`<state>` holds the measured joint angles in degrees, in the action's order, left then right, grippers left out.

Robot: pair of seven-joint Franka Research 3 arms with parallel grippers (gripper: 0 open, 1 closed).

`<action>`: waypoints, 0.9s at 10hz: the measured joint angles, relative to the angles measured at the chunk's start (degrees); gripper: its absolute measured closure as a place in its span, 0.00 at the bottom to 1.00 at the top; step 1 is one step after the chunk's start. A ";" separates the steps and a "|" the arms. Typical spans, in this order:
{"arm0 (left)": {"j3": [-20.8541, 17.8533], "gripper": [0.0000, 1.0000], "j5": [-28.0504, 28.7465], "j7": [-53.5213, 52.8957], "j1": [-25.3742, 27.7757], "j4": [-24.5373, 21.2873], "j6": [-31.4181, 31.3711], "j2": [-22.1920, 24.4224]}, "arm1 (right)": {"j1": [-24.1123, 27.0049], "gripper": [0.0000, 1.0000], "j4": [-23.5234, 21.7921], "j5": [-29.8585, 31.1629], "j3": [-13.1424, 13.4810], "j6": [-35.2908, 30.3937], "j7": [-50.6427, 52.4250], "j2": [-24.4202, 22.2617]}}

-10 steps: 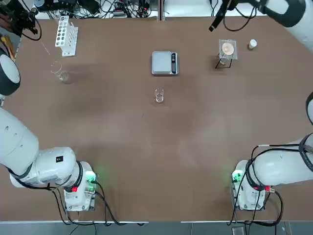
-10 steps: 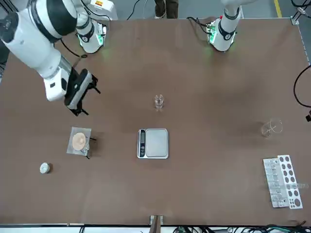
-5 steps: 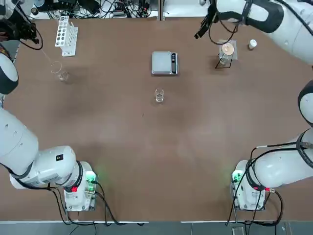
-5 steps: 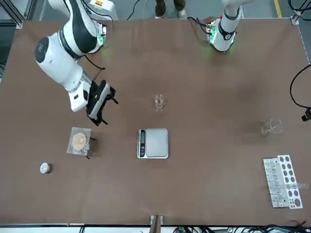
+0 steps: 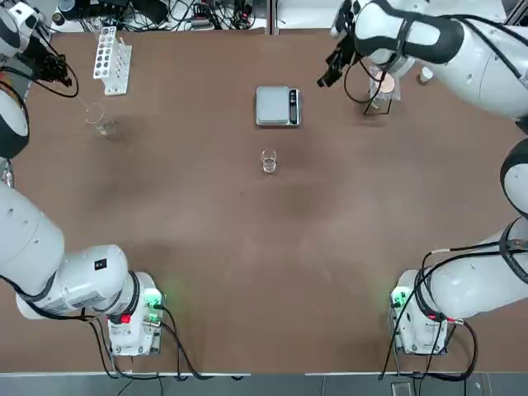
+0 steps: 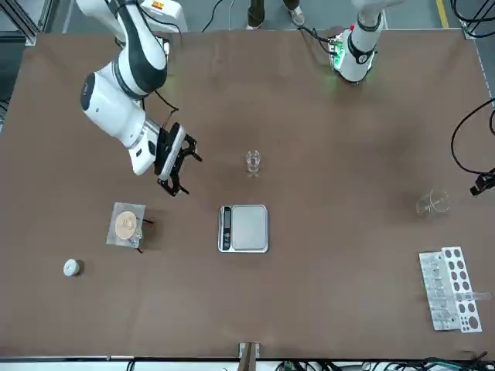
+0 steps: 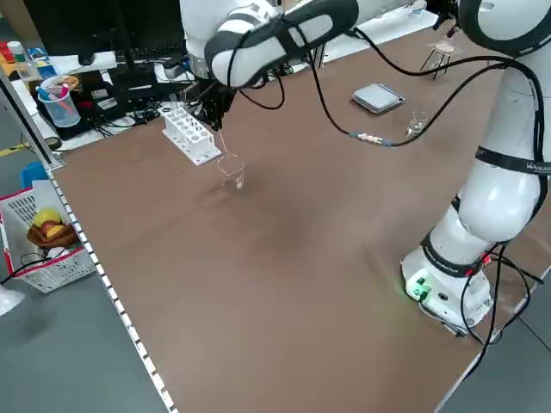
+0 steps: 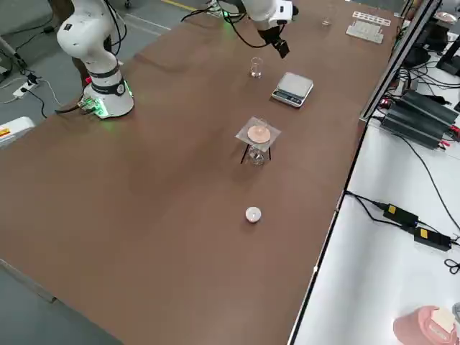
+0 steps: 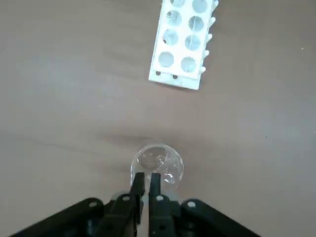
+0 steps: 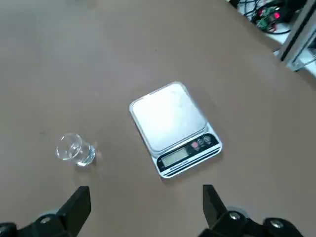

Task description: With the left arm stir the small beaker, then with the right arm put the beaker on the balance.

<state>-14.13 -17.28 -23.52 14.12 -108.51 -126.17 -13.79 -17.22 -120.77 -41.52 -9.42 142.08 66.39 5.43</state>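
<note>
The small beaker (image 5: 268, 161) (image 6: 253, 161) (image 10: 74, 149) stands upright near the table's middle, a little nearer the arms than the balance (image 5: 276, 106) (image 6: 246, 228) (image 10: 170, 123); nothing touches either. My right gripper (image 5: 330, 68) (image 6: 179, 166) (image 10: 145, 190) hovers open and empty, right of the balance and raised above the table. My left gripper (image 5: 58, 73) (image 7: 211, 112) (image 9: 147, 178) is at the far left, shut on a thin glass rod (image 7: 220, 142) that slants down to a larger clear beaker (image 5: 101, 121) (image 9: 157, 165).
A white test-tube rack (image 5: 111, 59) (image 9: 182, 42) stands beyond the larger beaker. A small stand with a round orange disc (image 5: 383, 85) (image 6: 128, 225) and a small white round object (image 5: 426, 74) sit at the far right. Cables run along the back edge.
The right arm has swung in from the far right edge toward the balance, gripper still open. The left gripper has shifted slightly above the larger beaker and stays shut.
</note>
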 joint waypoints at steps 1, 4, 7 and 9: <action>0.00 0.92 -0.71 -0.29 0.31 -0.60 -0.01 -0.01 | -0.30 0.00 -1.45 -0.80 -0.44 0.93 1.65 0.00; 0.51 0.92 -1.74 -0.35 0.33 -2.35 -1.66 -0.51 | -1.70 0.00 -4.90 -8.82 -1.83 2.94 10.22 0.01; 0.67 0.92 -4.37 -4.65 0.88 -3.84 -4.47 -2.55 | -3.43 0.00 -5.99 -27.69 -2.00 1.43 25.87 0.01; 0.69 0.92 -6.09 -6.62 1.58 -3.90 -4.73 -3.32 | -3.38 0.00 -6.96 -34.80 -1.76 -1.48 33.86 0.02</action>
<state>-13.44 -23.37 -30.14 15.70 -112.41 -130.90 -17.11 -20.60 -127.73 -76.32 -11.18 140.60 100.25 5.45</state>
